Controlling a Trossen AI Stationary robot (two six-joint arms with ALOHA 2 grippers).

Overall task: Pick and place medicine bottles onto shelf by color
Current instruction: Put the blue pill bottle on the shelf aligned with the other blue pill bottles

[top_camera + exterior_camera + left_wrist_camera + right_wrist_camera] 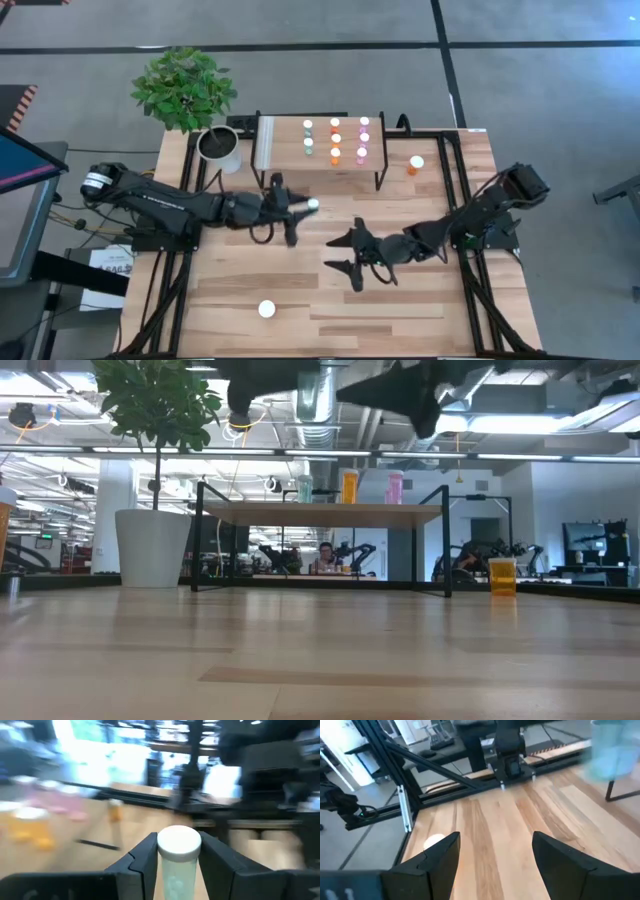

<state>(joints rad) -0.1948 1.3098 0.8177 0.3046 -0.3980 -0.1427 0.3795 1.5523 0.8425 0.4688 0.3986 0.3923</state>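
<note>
High view: I am watching the left end effector (pixel 300 207) hanging above the middle of the table (pixel 420 300), clenched on a teal bottle (pixel 312 205) whose white cap is showing at the fingertips. The shelf (pixel 280 140) is standing at the table's far edge, just beyond that end effector, so the carry runs toward the far edge. Its bottles (pixel 335 138) are sitting in three columns, and the teal column (pixel 308 135) is lying toward the white strip, the side nearest my left arm. The right end effector (pixel 350 252) is hovering over the table's centre with its fingers spread and nothing between them. One orange bottle (pixel 415 164) is waiting beside the shelf toward the table's right edge; a white-capped bottle (pixel 266 309) is standing near the near edge.

Low view: I am seeing teal, orange and pink bottles upright on the shelf, and both arms are hanging dark above it.

Left wrist view: the teal bottle is standing upright between the fingers (pixel 145 857), its long axis vertical, cap uppermost.

Right wrist view: the fingers (pixel 442 855) are gaping over bare wood, and the white cap (pixel 434 840) of the near-edge bottle is lying just ahead of them, so I judge the right arm nearer to it.
</note>
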